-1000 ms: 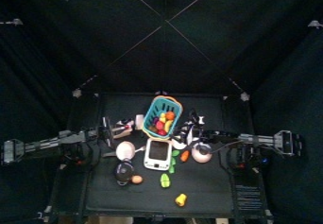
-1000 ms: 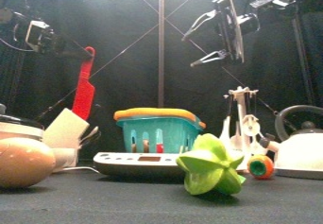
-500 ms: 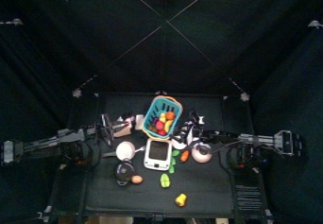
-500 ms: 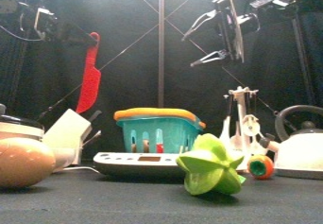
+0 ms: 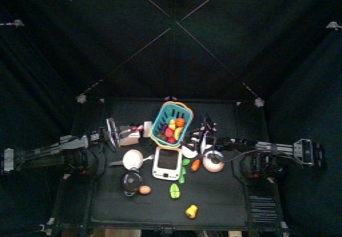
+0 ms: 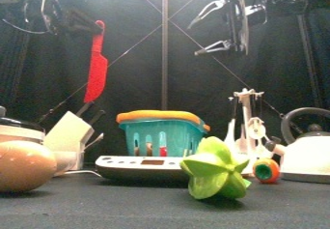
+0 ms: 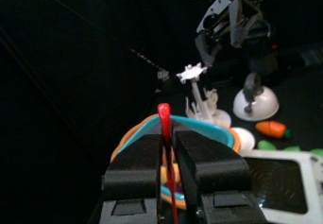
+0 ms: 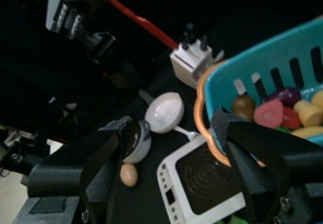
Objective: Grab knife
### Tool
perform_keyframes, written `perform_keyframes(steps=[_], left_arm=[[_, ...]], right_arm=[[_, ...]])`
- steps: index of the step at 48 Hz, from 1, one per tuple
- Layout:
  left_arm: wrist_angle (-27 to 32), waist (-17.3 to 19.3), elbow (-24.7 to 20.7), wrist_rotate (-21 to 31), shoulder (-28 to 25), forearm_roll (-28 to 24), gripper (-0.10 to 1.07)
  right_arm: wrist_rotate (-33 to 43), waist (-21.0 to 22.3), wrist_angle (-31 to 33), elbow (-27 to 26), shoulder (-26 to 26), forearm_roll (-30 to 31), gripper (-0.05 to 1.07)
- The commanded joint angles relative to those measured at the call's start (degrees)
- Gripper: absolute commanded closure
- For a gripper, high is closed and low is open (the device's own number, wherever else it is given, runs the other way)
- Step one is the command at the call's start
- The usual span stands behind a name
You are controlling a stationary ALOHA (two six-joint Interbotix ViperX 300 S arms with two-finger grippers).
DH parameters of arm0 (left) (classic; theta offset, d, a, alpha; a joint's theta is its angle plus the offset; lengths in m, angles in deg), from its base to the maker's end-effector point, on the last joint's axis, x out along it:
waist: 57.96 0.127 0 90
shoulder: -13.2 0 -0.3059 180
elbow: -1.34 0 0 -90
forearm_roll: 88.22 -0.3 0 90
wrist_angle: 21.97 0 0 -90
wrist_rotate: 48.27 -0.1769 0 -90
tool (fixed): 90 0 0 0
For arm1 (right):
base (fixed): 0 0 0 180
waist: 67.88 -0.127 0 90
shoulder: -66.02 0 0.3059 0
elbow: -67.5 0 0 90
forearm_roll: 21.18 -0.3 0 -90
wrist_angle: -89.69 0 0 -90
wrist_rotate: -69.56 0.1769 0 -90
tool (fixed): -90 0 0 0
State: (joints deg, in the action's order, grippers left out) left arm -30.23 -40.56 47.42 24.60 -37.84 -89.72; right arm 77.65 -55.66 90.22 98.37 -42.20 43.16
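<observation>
The grab looks done: the left gripper (image 7: 167, 166) pinches the long red plastic knife (image 6: 96, 67) between its jaws, blade hanging high above the table's left side, clear, I think, of the white knife block (image 6: 68, 131). The right gripper (image 8: 171, 176) hangs spread wide, empty.

No readable text, labels, brands, numbers or signs anywhere; cooktop (image 6: 145, 165) display too small to read.
</observation>
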Motion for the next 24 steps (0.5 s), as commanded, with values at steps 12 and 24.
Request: perform_keyframes(steps=[12,24], left_arm=[[1.58,-3.69,-5.01,-0.09,-2.55,18.11,0.50],[5.36,-7.47,-7.47,-0.35,-6.86,19.07,0.50]], right_arm=[[0.00,0.70,0.44,-2.81,-2.46,-0.35,0.04],[0.00,-1.93,7.65,-3.25,-2.81,-4.48,0.04]])
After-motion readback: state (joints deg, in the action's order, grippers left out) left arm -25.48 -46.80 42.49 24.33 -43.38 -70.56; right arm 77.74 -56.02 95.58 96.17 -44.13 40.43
